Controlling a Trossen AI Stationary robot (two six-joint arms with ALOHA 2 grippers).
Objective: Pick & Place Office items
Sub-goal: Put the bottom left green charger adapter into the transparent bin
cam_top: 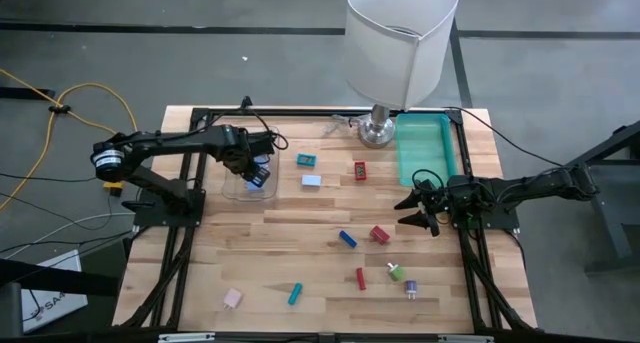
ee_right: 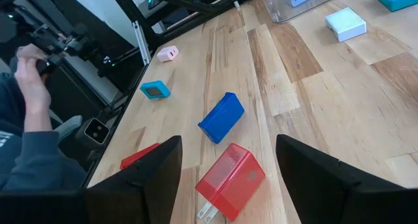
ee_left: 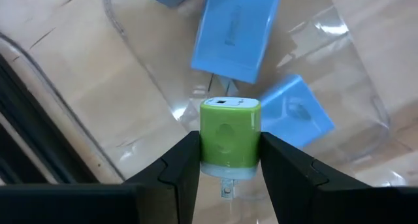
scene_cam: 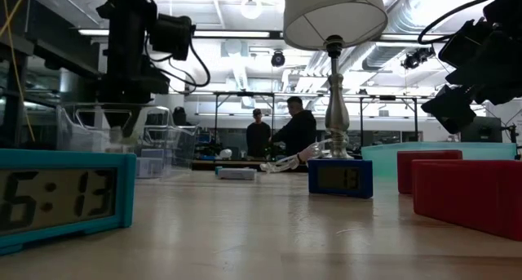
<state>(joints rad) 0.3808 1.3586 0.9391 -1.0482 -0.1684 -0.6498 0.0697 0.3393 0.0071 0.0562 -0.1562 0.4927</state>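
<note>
green plug [ee_left: 228,138] gripped in left claw [ee_left: 228,160].

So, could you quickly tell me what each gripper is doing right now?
Left gripper: shut on the green charger, over the clear bin.
Right gripper: open, holding nothing, above the red charger.

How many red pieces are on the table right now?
3. One red piece near the lamp base, one beside the dark blue piece, one beside the green piece. More may be hidden.
</note>
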